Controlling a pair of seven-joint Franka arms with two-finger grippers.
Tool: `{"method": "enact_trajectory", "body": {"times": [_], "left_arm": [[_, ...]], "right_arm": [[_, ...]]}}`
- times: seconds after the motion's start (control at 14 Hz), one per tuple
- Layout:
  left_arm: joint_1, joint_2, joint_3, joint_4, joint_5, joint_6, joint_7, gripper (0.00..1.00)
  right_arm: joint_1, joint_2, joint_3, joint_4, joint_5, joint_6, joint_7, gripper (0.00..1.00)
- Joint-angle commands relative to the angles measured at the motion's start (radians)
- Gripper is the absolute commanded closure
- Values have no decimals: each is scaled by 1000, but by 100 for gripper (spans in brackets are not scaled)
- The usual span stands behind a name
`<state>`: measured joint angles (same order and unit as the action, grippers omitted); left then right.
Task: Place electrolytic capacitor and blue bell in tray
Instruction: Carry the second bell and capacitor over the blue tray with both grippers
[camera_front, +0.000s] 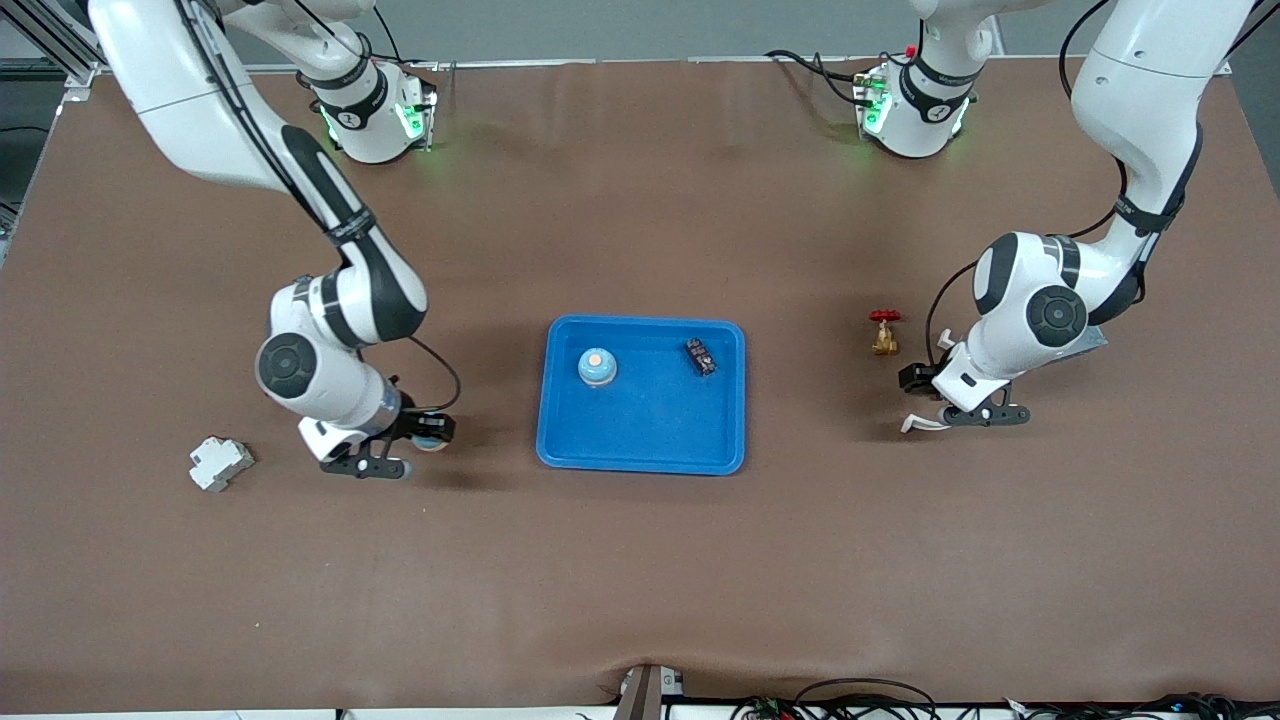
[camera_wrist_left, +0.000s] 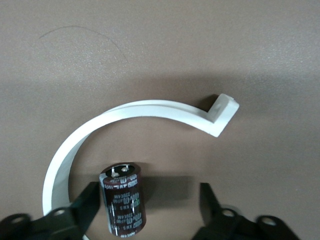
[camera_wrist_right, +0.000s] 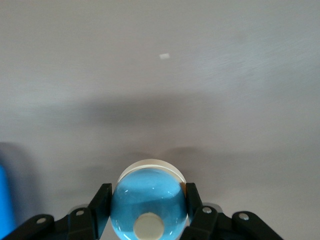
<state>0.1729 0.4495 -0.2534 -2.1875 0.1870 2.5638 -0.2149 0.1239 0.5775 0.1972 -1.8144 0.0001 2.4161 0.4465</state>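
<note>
- Now the right gripper (camera_wrist_right: 148, 206) sits clamped on the blue bell (camera_wrist_right: 147, 192), not yet in the tray (camera_front: 570, 440).
- Left gripper (camera_wrist_left: 149, 196), jaws apart, straddles the electrolytic capacitor (camera_wrist_left: 123, 200) on the table, seemingly ungripped.

A robotics lab: brown-covered table (camera_front: 640, 560), aluminium framing (camera_front: 45, 45), trailing cables (camera_front: 860, 690).

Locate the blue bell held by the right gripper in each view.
Front view: blue bell in the right gripper, beside the tray, toward the right arm's end of the table.
Left wrist view: not in it.
Right wrist view: blue bell clamped between the gripper's fingers.
Shared landmark: the tray, a blue sliver there.
</note>
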Motion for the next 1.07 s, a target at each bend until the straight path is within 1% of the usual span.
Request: {"method": "enact_trajectory", "body": {"times": [0.0, 0.14, 0.29, 0.36, 0.43, 0.64, 0.86, 1.0], "left_arm": [[7, 14, -3, 14, 14, 10, 3, 43], [5, 18, -3, 15, 14, 10, -3, 57], [5, 18, -1, 17, 14, 10, -4, 79], [7, 18, -1, 17, 14, 10, -6, 90], [5, 18, -1, 18, 14, 10, -7, 94], [4, 8, -4, 25, 14, 6, -9, 94], [-7, 3, -10, 58, 14, -17, -69, 94], [-15, -18, -21, 96, 12, -91, -109, 94]], "right_arm": [[86, -8, 1, 53, 11, -38, 183, 100], [155, 5, -2, 117, -3, -75, 321, 100], [216, 48, -15, 190, -9, -116, 441, 100], [239, 62, -16, 208, -18, -118, 490, 100], [258, 73, -18, 220, -31, -118, 541, 100], [295, 110, -18, 263, -93, -118, 671, 100], [318, 139, -19, 290, -103, -118, 722, 100], [335, 163, -21, 314, -106, -118, 747, 100]]}}
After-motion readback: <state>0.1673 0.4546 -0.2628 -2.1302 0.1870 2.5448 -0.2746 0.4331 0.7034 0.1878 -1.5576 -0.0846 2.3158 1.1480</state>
